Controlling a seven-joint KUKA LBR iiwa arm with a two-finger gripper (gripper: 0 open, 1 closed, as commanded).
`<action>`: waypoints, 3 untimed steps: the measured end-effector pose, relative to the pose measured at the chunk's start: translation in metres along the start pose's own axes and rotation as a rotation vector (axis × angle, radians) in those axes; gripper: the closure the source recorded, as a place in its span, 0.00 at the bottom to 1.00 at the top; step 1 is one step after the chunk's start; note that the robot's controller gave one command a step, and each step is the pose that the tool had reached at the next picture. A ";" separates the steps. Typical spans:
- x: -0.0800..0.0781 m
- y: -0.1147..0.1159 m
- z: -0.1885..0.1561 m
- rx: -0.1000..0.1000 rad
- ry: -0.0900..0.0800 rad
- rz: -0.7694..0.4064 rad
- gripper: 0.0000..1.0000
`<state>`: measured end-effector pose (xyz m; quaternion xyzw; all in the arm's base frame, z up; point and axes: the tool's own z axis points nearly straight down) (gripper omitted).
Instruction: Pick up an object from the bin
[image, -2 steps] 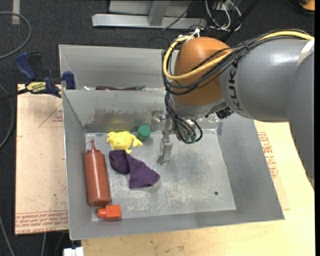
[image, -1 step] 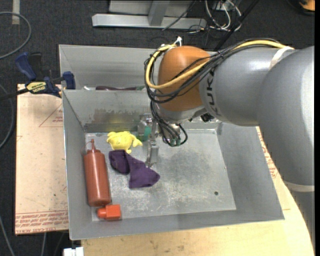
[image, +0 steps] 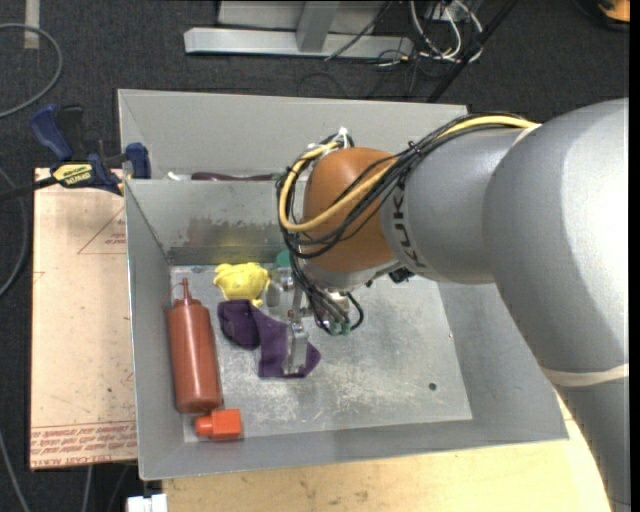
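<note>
While my pincer (image: 296, 345) stands on the crumpled purple cloth (image: 240, 325), left of centre in the bin (image: 400, 385) and just right of a red bottle (image: 193, 355), I cannot tell whether it is clamped.

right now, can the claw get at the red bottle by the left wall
Probably yes. The red bottle lies uncovered, nothing on top; the claw sits low over the purple cloth beside it. The bin's left wall close alongside may crowd it.
</note>
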<state>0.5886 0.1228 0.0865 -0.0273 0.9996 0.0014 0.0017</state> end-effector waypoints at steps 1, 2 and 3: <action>0.014 -0.005 0.015 -0.002 -0.009 0.047 1.00; 0.014 -0.005 0.015 -0.002 -0.009 0.048 1.00; 0.014 -0.019 -0.119 -0.003 -0.012 0.041 1.00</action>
